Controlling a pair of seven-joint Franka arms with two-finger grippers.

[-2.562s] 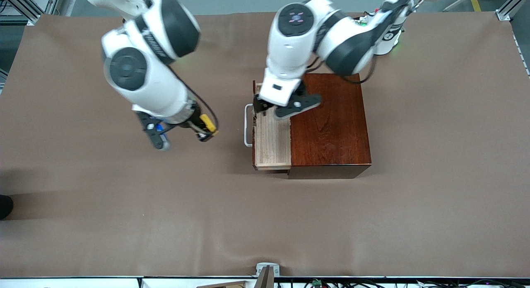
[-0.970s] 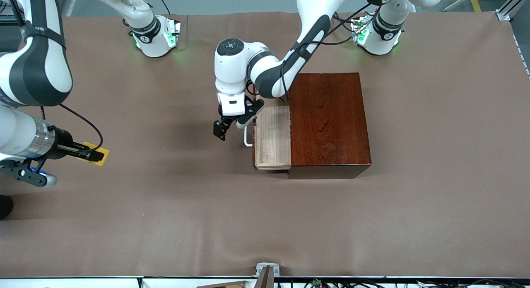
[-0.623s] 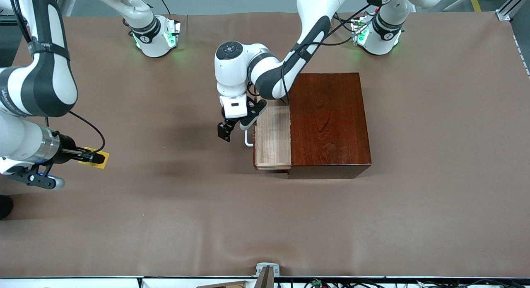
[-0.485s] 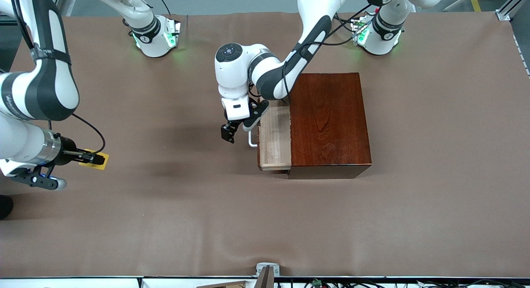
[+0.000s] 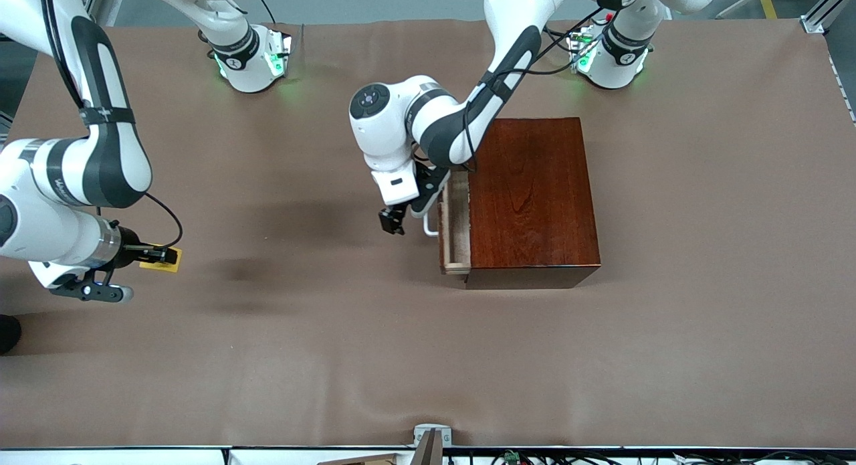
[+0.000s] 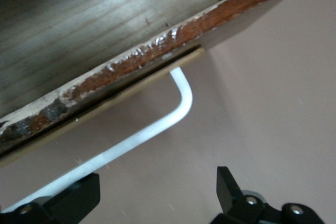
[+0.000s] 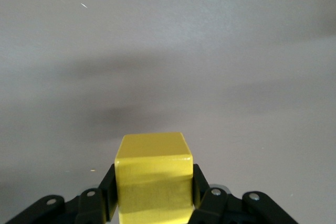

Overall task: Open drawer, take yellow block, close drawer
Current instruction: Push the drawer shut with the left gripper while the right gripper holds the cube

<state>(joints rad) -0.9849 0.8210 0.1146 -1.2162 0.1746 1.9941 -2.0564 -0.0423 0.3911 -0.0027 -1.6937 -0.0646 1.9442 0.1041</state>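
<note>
Glossy reddish-brown wood fills the middle of my front view: the wooden box sits on the brown tabletop, toward the edge where the arm bases stand and a little toward the left arm's end. Its drawer, a light-wood tray with a dark front and a white U-shaped bar handle, faces the right arm's end of the table and sticks out only a narrow strip, so I read it as nearly but not fully shut.

My left gripper is right at that handle. In the left wrist view the white bar runs just in front of the two black fingertips, which stand apart with the bar not pinched between them, so I call that hand open; I cannot tell whether a finger touches the bar.

My right gripper is high over the tabletop near the edge at the right arm's end, well apart from the box. It is clamped on the small plain yellow cube; the right wrist view shows the yellow block squeezed squarely between both black fingers. The cube's underside is clear of the brown surface.
</note>
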